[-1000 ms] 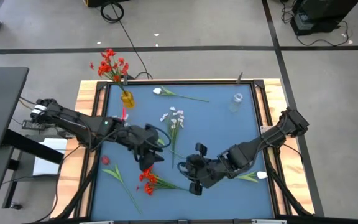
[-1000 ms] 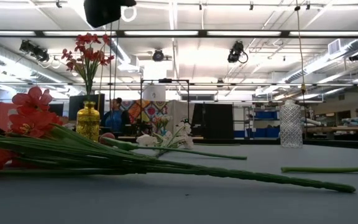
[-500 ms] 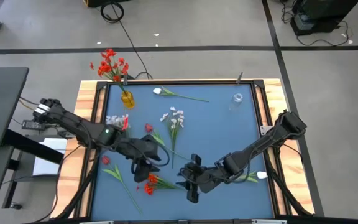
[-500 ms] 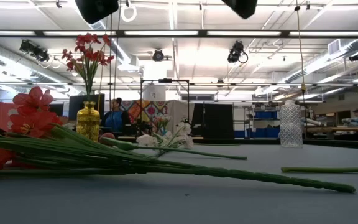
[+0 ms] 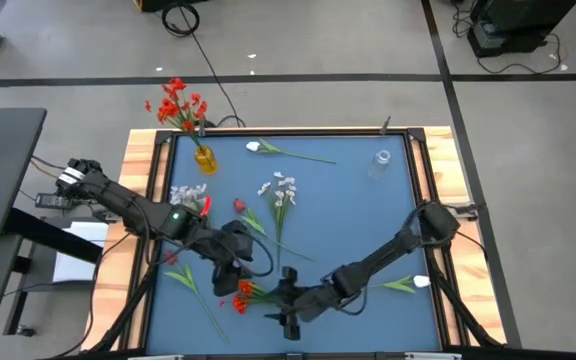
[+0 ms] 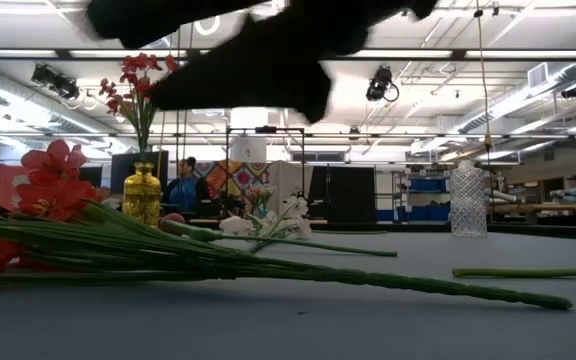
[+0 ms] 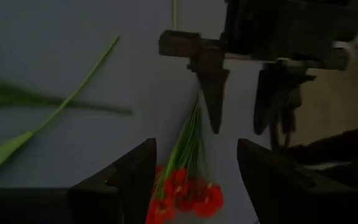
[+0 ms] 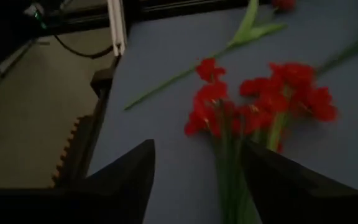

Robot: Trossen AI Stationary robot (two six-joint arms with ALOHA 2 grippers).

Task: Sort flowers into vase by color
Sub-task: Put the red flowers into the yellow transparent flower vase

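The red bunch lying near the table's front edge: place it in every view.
High view: red bunch at front edge, between both grippers.
Low view: blooms at far left, stems running right.
Left wrist view: bottom centre.
Right wrist view: centre right.
Shared landmark: the yellow vase, in high and low views only.

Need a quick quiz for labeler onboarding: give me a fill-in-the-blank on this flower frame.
1. The yellow vase holds ____ flowers.
2. The clear vase holds ____ flowers.
3. The right end effector, fingers open, straddles the ____ of the red bunch.
4. The left end effector is above that bunch's ____.

Missing words: red; no; stems; blooms
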